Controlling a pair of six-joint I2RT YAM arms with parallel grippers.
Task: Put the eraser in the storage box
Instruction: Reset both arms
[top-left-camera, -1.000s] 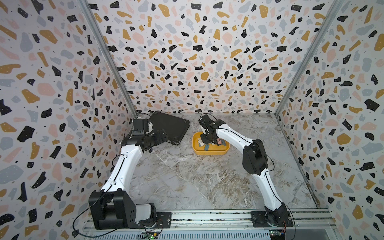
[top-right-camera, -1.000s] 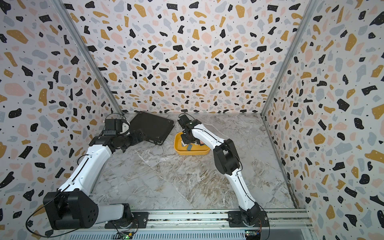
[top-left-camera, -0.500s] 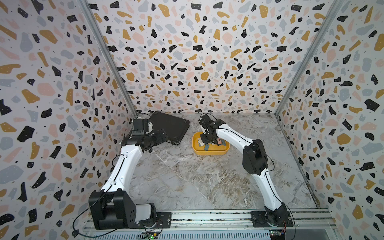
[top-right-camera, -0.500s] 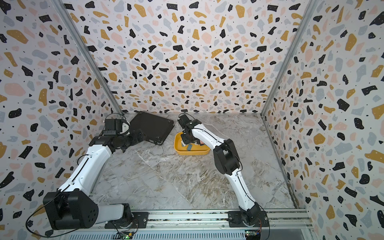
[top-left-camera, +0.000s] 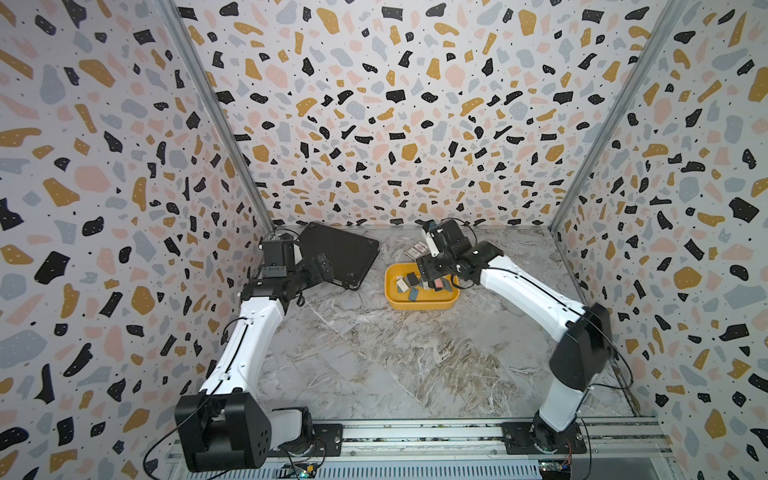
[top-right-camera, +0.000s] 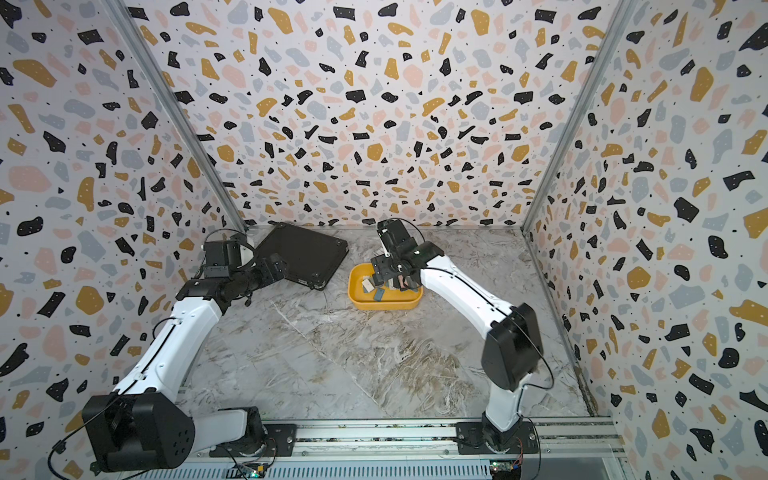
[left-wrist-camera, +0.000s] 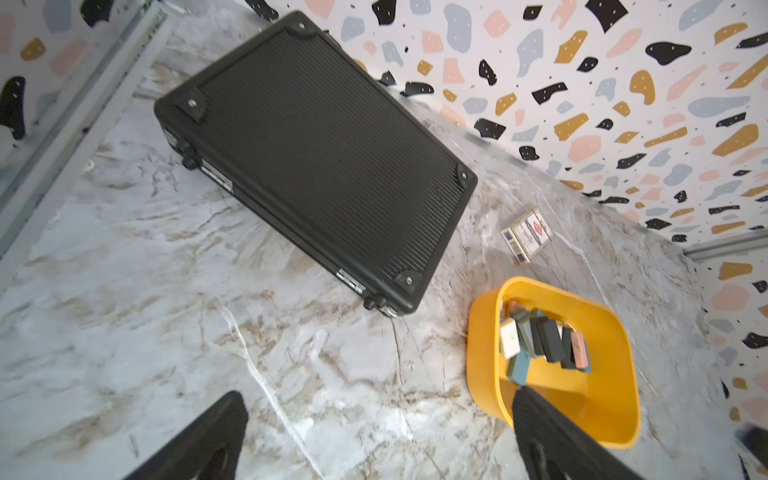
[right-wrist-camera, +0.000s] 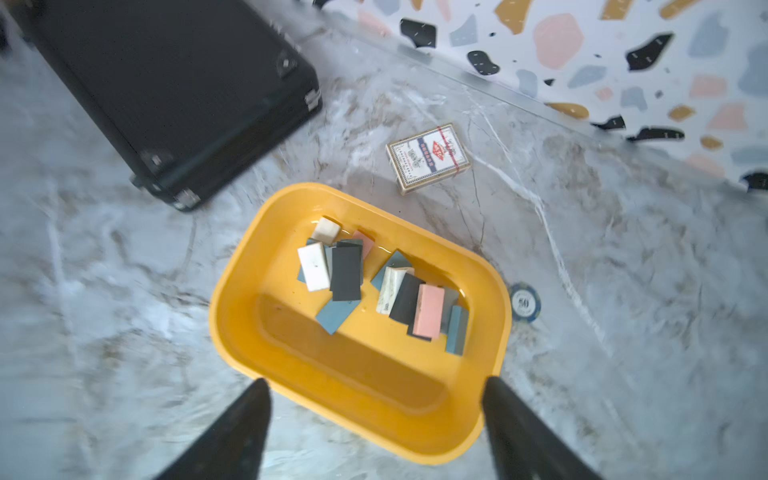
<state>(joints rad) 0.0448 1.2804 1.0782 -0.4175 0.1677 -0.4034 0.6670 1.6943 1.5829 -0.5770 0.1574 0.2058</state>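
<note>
Past a stretch of marble tabletop (top-left-camera: 374, 365), the yellow storage box (top-left-camera: 419, 306) is sitting at mid-depth. The erasers (right-wrist-camera: 346, 272) are lying heaped inside it, with black, white, blue and pink ones overlapping. The right gripper (right-wrist-camera: 376, 382) is hovering above the box, its jaws standing wide apart and gripping nothing. At the box's nine o'clock the left gripper (left-wrist-camera: 378, 397) is hanging above the table, likewise spread wide and empty. A poker chip (right-wrist-camera: 525, 302) is lying just outside the box's rim. Farther back, the black case (top-left-camera: 338, 255) is resting at the box's ten o'clock and a card deck (top-left-camera: 417, 250) at its twelve, near the back wall.
</note>
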